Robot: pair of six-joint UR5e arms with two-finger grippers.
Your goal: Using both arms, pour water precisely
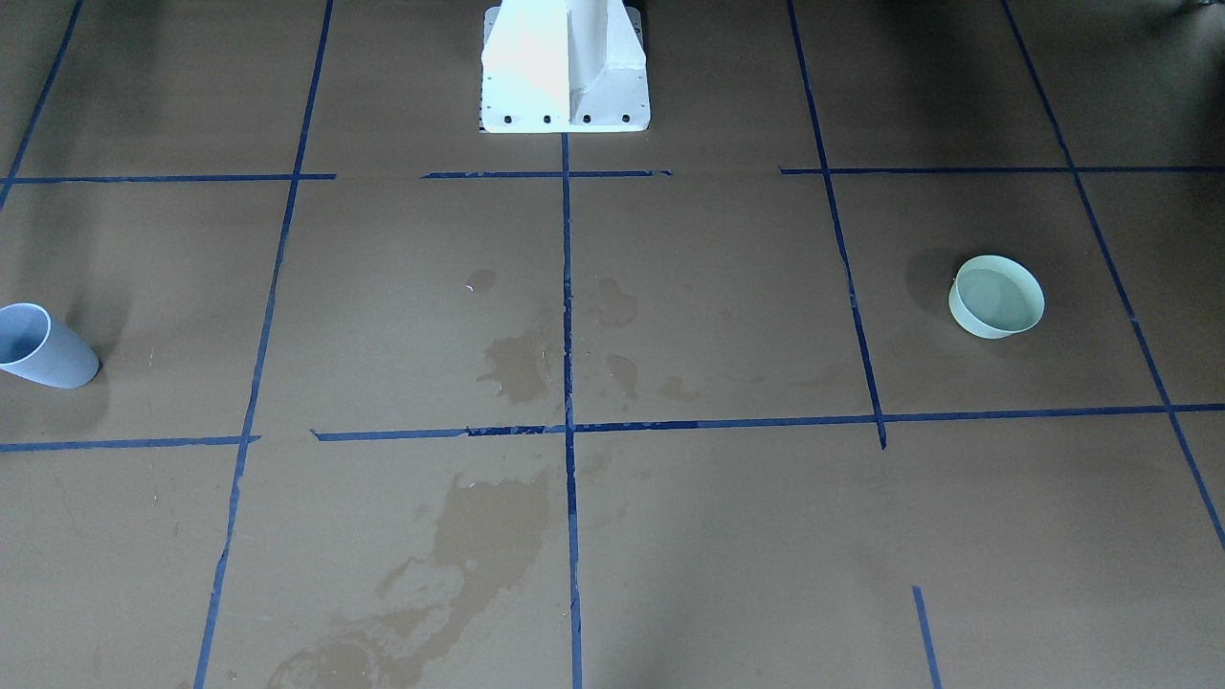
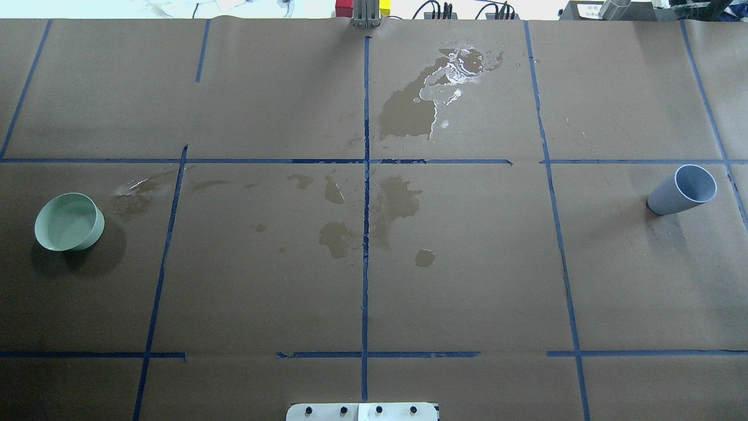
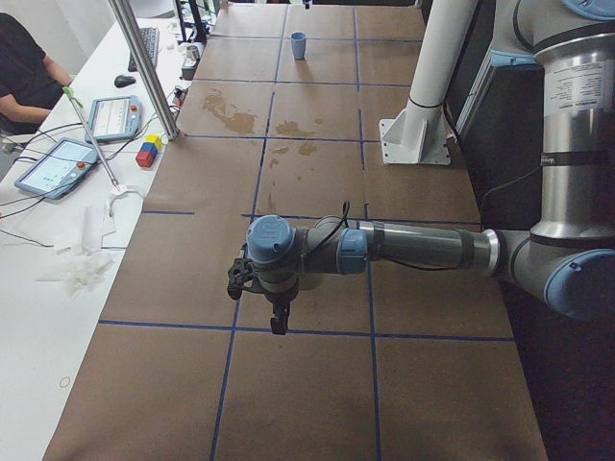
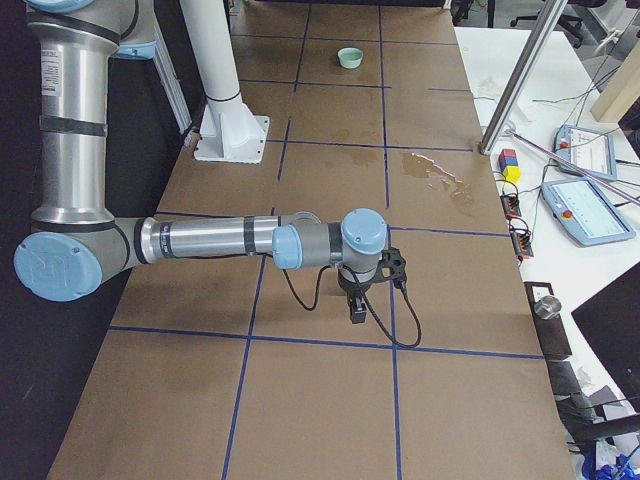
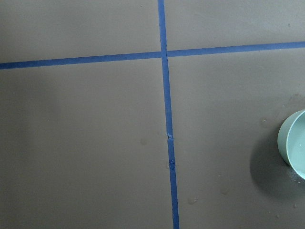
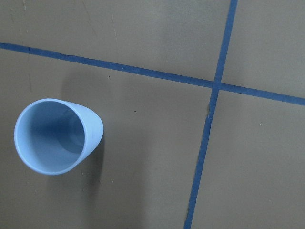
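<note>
A pale green bowl (image 2: 69, 222) stands at the table's left side, also in the front view (image 1: 995, 297) and at the right edge of the left wrist view (image 5: 295, 148). A faint sheen inside it looks like water (image 1: 1000, 290). A light blue cup (image 2: 684, 190) stands upright at the right side and shows from above in the right wrist view (image 6: 57, 136). My left gripper (image 3: 277, 322) and right gripper (image 4: 357, 305) hang above the table and show only in the side views. I cannot tell whether they are open or shut. No fingers show in the wrist views.
Dark wet stains (image 2: 397, 202) spread over the brown paper near the table's middle. A glossy puddle (image 2: 456, 70) lies at the far edge. Blue tape lines (image 2: 366, 234) mark a grid. The white pedestal (image 1: 565, 67) stands at the robot's side.
</note>
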